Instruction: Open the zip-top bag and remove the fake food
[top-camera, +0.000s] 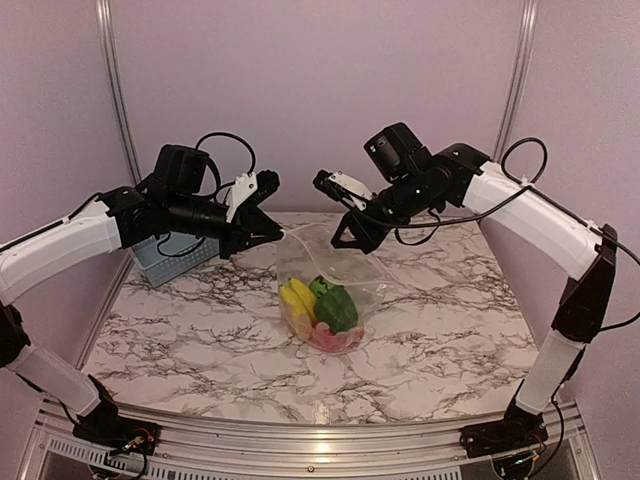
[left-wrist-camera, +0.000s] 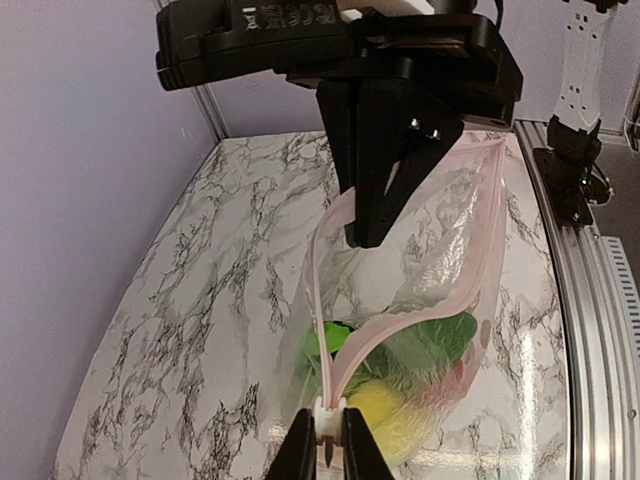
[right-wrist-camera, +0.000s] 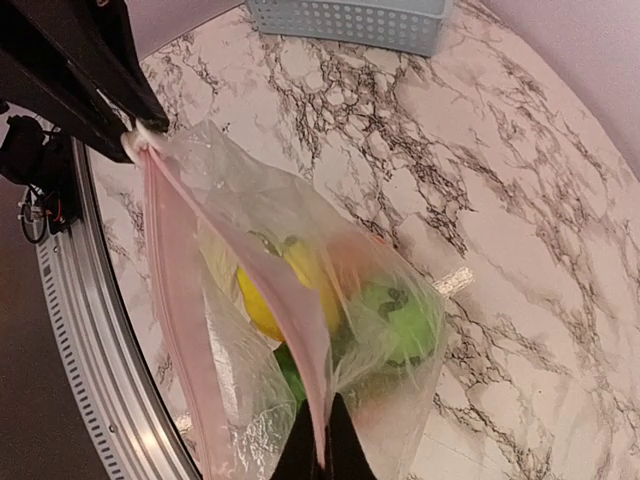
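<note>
1. The left gripper (top-camera: 272, 233) is slightly open around the left end of the zip strip (left-wrist-camera: 322, 320), above the table (top-camera: 180, 320).
2. The bag (top-camera: 335, 265) hangs between both arms, with its strip running left to right. The food (top-camera: 322, 308) sits low inside, near the table.
3. The right gripper (top-camera: 345, 238) is closed on the strip's right part. I think the lips must part across this line.

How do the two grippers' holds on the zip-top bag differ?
The left gripper has its jaws around the zip-top bag at the zip strip's end corner; the right gripper pinches one lip midway along. The left gripper reaches from the blue basket side, the right gripper from opposite. Both have jaws around it, its mouth gaping.
</note>
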